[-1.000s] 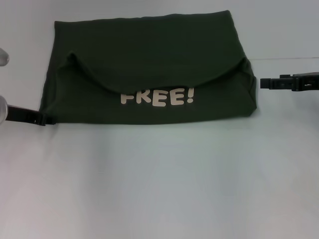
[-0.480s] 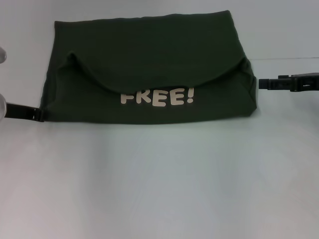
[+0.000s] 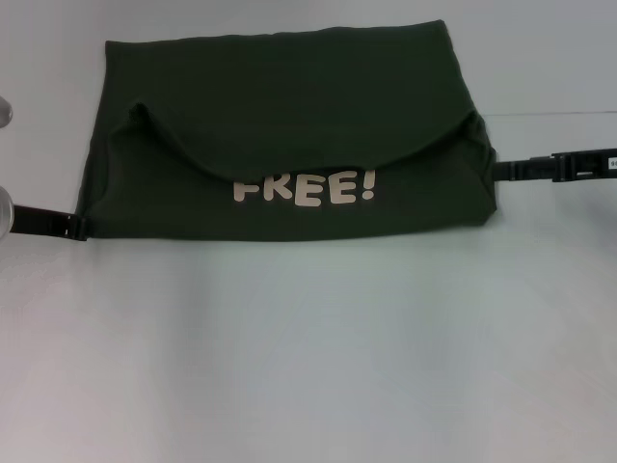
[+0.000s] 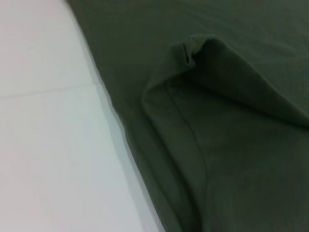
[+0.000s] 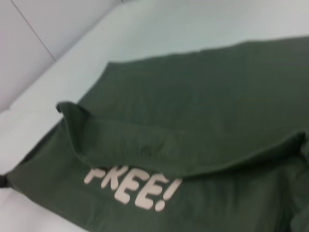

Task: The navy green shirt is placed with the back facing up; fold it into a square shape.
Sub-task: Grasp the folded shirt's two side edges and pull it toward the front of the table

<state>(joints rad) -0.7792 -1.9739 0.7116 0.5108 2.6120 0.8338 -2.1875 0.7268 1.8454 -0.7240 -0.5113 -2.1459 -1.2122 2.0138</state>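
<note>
jaws first: the left pair is nearly shut, pinching cloth, but the right pair can't be read, since both grippers show only as thin black bars seen edge-on, so whether the right one is spread or pinching cloth cannot be told. left gripper [image 3: 75, 228] sits at the near-left corner of the dark olive-green soft cloth shirt [image 3: 289, 125], its tip touching the hem there. moving across, one shirt lies on the pale white table [image 3: 308, 347], folded into a wide band with a curved flap draped over its middle. below that flap runs one line of cream block lettering reading "free!" [image 3: 304, 188], its upper edge partly covered by the flap. over on the far side, right gripper [image 3: 501, 171] reaches in level, tip at the shirt's right edge. both arms are cut off by the frame edges. two grippers, one shirt.
</note>
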